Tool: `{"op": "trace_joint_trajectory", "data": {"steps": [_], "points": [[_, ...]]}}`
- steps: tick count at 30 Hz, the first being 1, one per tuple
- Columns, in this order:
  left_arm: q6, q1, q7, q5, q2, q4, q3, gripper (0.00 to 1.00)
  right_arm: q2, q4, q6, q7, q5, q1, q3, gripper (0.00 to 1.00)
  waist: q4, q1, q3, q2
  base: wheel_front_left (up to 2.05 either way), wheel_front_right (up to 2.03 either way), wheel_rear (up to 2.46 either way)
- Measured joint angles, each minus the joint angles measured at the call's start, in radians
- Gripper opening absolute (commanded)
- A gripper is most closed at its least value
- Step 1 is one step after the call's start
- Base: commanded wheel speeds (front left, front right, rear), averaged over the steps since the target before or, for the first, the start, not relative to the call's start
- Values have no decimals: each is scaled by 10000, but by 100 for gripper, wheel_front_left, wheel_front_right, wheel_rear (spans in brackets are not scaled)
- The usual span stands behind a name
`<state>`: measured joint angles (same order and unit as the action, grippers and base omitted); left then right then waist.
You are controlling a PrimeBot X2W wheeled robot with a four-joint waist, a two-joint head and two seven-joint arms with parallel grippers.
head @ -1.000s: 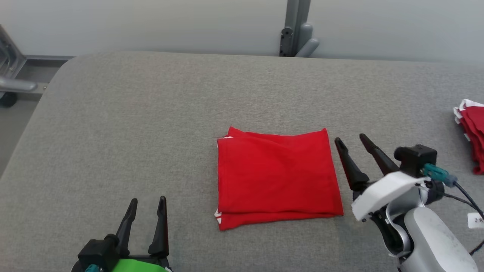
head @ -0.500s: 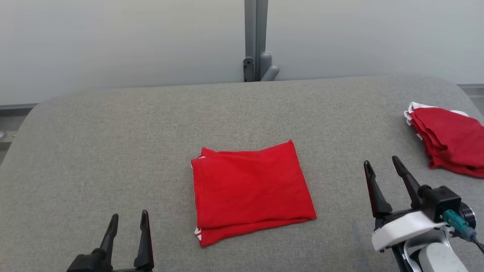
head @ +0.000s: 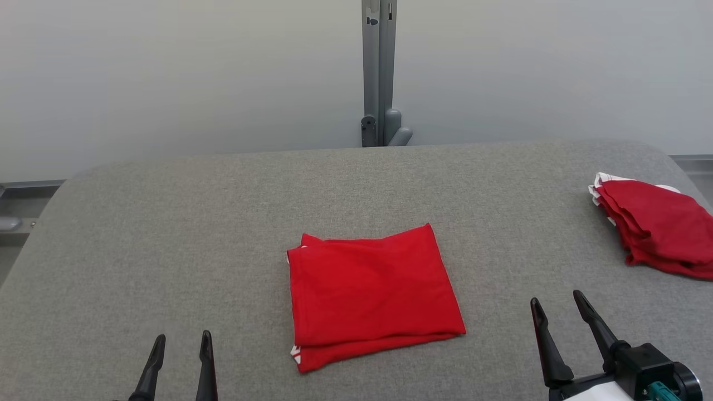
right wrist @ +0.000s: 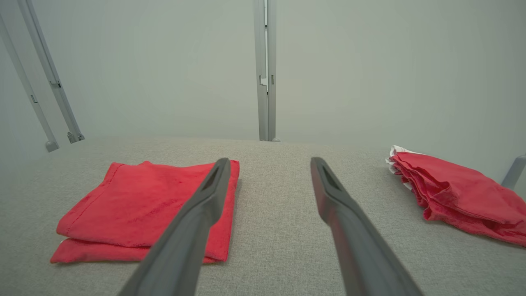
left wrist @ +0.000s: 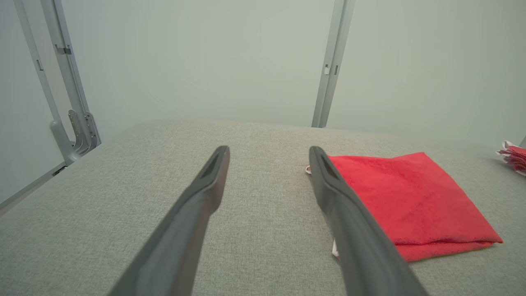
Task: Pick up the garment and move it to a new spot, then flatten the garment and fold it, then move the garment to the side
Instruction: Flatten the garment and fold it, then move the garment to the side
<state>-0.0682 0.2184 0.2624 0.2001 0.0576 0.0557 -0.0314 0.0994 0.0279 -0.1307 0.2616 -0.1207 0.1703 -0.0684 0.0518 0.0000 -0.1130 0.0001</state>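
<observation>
The red garment (head: 370, 292) lies folded into a neat rectangle in the middle of the grey table (head: 223, 223), with white trim peeking out at its left corners. It shows on the right in the left wrist view (left wrist: 411, 201) and on the left in the right wrist view (right wrist: 144, 205). My left gripper (head: 181, 340) is open at the lower left, well clear of the garment. My right gripper (head: 557, 303) is open at the lower right, also apart from it. Both hold nothing, as the left gripper (left wrist: 269, 152) and right gripper (right wrist: 269, 164) show in their own views.
A stack of folded red garments (head: 654, 225) lies at the table's right edge, also seen in the right wrist view (right wrist: 456, 191). A grey metal post (head: 379, 72) rises behind the table's far edge against a pale wall. The table's corners are rounded.
The head camera has tilted up and turned, bringing more of the right-hand stack into view. My right gripper has drawn back from the garment's right edge toward the near table edge; both grippers sit lower in view.
</observation>
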Motion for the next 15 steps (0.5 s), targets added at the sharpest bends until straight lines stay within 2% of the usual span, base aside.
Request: {"op": "trace_joint_trajectory", "data": {"steps": [5,15], "points": [[-186,198,-2,-178,-38,-59,31,100,13,-115,0,0,15,86,-73,100,61,0,-2,0,0,0,0],[-272,229,-2,-255,-56,-100,-105,100,4,-111,0,0,17,142,-2,100,154,0,3,0,0,0,0]]}}
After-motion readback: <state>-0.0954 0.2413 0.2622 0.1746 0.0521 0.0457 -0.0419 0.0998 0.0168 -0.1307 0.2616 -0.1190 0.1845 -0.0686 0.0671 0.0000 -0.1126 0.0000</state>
